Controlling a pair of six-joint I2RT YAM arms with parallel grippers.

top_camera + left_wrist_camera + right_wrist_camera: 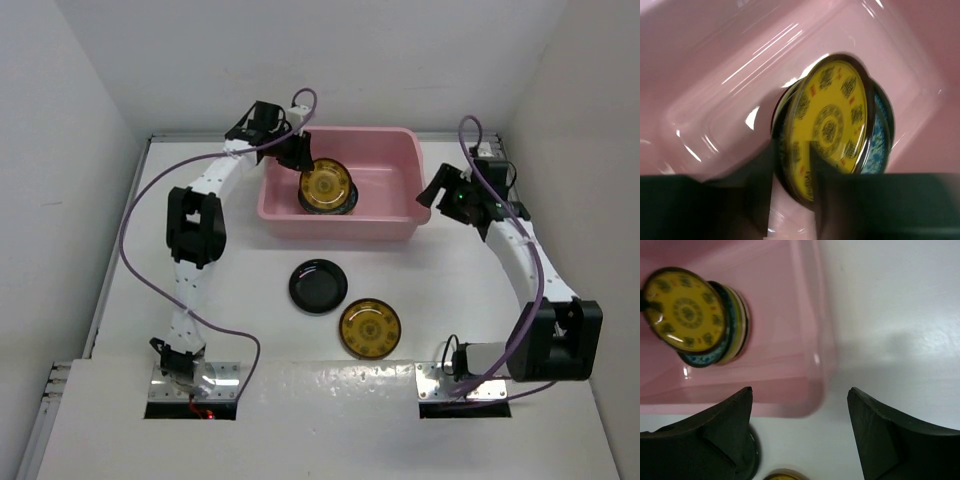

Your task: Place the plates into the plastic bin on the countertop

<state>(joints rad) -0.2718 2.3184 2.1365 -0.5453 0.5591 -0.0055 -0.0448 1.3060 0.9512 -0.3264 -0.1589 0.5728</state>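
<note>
I would judge the work was mostly done. Inside the pink bin [340, 226] a stack of plates [327, 187] stood a little left of the middle. Only two were left on the white counter [450, 290]: a black plate [318, 285] and, just beside it, a yellow plate [370, 328].

The left gripper [298, 155] hung over the stack, its fingers [762, 200] on both sides of the rim of the top plate [832, 125]. I could not tell whether it pinched the rim or was only around it. The right gripper [800, 389] stood outside the bin's right corner, wide open and empty.

All the plates were round, shallow and glossy. The bin was smooth plastic with rounded corners, and the counter was flat and shiny.
</note>
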